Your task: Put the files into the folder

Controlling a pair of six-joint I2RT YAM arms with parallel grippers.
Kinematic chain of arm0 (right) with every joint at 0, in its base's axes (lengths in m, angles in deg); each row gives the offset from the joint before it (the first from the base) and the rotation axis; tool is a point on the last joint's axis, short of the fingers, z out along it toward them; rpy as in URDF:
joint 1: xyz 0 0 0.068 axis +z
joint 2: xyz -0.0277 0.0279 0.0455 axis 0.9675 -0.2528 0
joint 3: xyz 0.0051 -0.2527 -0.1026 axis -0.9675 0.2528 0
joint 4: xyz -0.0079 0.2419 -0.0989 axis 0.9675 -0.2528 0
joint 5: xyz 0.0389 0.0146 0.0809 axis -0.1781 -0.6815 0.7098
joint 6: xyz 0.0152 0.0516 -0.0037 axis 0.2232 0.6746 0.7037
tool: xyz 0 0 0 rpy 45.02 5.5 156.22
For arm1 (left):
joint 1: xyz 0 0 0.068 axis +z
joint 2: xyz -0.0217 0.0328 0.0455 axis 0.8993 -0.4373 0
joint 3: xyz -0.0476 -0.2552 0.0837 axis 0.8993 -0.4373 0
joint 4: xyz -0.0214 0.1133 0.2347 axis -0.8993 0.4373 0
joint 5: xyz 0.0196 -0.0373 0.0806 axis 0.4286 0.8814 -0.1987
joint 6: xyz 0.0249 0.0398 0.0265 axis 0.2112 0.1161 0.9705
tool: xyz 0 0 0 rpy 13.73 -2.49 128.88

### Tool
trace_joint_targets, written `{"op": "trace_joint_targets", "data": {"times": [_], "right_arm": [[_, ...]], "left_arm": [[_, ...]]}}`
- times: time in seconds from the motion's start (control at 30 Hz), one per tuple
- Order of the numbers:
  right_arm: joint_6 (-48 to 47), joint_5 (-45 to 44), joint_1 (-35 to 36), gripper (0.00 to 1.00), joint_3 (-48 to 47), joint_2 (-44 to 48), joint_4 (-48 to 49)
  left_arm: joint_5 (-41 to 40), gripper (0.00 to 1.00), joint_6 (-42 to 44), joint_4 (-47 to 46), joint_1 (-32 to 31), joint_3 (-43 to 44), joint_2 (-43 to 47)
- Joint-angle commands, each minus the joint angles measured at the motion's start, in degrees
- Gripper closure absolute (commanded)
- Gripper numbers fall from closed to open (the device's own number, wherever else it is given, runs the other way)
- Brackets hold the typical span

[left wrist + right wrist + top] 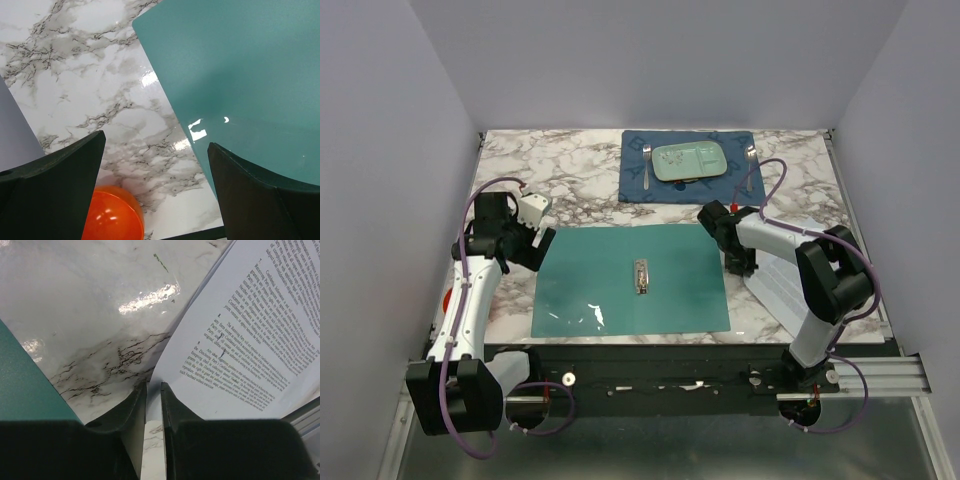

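The teal folder (630,280) lies open and flat in the middle of the table, with a metal clip (641,275) at its crease. The files (790,285), white printed sheets, lie to its right near the table's right edge. My right gripper (740,265) is at their left edge. In the right wrist view its fingers (153,385) are nearly closed, with the curled-up corner of the files (250,340) between them. The folder's edge (20,390) shows at the left there. My left gripper (535,240) hangs open and empty (155,145) over the marble, just beside the folder's left edge (240,65).
A dark blue placemat (640,185) at the back holds a pale green plate (690,160), a fork (647,160) and another utensil (750,160). An orange round object (110,215) sits at the table's near-left edge under my left gripper.
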Motion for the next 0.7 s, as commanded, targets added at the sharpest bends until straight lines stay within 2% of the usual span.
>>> {"op": "trace_joint_targets", "data": {"times": [0.0,0.1,0.2,0.47,0.67], "right_arm": [[-0.4,1.1,-0.3,0.79,1.0,-0.3,-0.2],[-0.5,1.6,-0.3,0.86,1.3,0.2,0.2],[-1.0,2.4,-0.3,0.99,1.4,0.8,0.7],[-4.3,8.3,1.4,0.99,1.8,7.3,4.4],[-7.0,7.6,11.8,0.99,-2.5,9.2,3.5]], "left_arm": [[-1.6,0.01,0.9,-1.2,-0.1,-0.8,1.6],[-2.0,0.01,0.9,-1.4,-0.2,-0.9,1.7],[-2.3,0.01,1.0,-1.5,-0.1,-1.0,1.7],[-2.5,0.01,0.9,-2.2,-0.1,-1.4,0.9],[-3.6,0.01,0.6,-3.2,-0.1,-1.9,-1.1]]}}
